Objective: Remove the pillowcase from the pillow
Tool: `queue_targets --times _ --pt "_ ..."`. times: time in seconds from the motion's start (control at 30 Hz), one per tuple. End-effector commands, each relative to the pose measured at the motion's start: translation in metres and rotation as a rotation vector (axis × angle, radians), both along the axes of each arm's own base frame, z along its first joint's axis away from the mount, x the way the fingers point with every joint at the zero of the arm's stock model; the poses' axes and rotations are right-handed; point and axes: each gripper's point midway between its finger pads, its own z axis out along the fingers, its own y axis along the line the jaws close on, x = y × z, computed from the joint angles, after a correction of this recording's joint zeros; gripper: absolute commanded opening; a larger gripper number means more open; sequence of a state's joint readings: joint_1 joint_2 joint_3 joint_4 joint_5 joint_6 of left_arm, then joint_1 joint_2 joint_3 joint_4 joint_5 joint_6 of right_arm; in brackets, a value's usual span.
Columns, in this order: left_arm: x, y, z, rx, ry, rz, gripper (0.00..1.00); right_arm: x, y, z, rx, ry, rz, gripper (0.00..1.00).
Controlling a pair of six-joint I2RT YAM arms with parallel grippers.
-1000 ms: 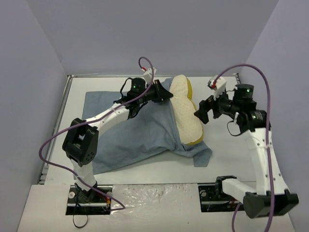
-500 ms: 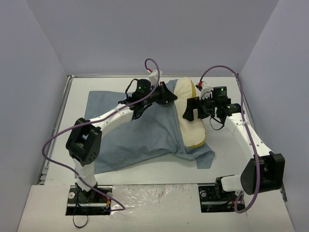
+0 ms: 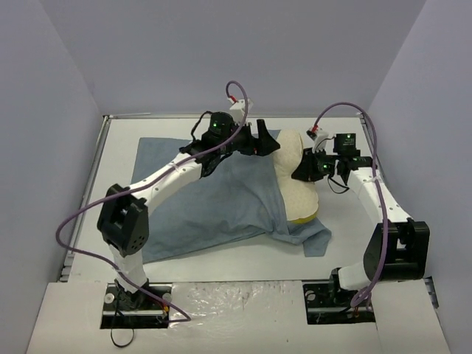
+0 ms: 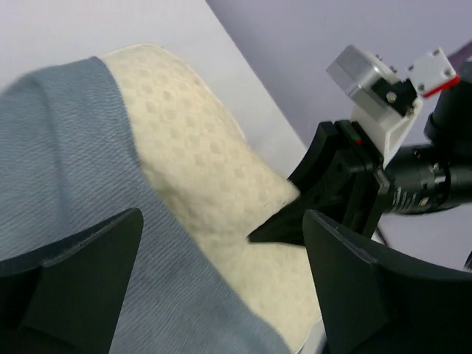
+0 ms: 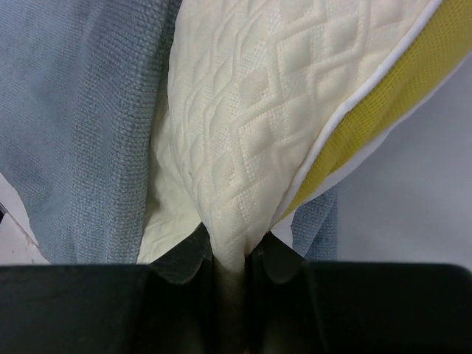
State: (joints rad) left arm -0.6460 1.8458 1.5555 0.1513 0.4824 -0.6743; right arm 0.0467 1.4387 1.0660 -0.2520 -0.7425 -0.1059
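One camera looks down from high behind the robot, while each wrist camera sits close, facing forward between its jaws onto the shared pillow (image 5: pixel 243 110).

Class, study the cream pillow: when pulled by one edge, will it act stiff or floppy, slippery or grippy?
Probably soft, not stiff: the pillow bunches into a fold where the right hand pinches it. Its quilted surface may drag on the pillowcase rather than slide.

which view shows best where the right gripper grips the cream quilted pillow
Right wrist: the right gripper is shut on a fold of the cream quilted pillow, filling the frame. Left wrist shows it side-on; top external shows it small.
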Motion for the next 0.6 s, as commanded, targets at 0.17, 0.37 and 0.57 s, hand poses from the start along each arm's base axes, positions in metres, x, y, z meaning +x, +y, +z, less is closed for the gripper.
queue_targets --times 0.17,0.37,0.57 --pt "-0.045 0.131 0.077 0.241 -0.222 0.285 0.92 0.008 -0.069 0.072 0.060 -0.315 0.072 0.00" --pt "-0.028 0.261 -0.015 0.392 0.067 0.572 0.91 0.021 -0.116 0.054 0.052 -0.278 0.023 0.00" --pt "-0.005 0.270 -0.091 0.449 0.264 0.518 0.91 0.017 -0.114 0.031 0.055 -0.245 0.052 0.00"
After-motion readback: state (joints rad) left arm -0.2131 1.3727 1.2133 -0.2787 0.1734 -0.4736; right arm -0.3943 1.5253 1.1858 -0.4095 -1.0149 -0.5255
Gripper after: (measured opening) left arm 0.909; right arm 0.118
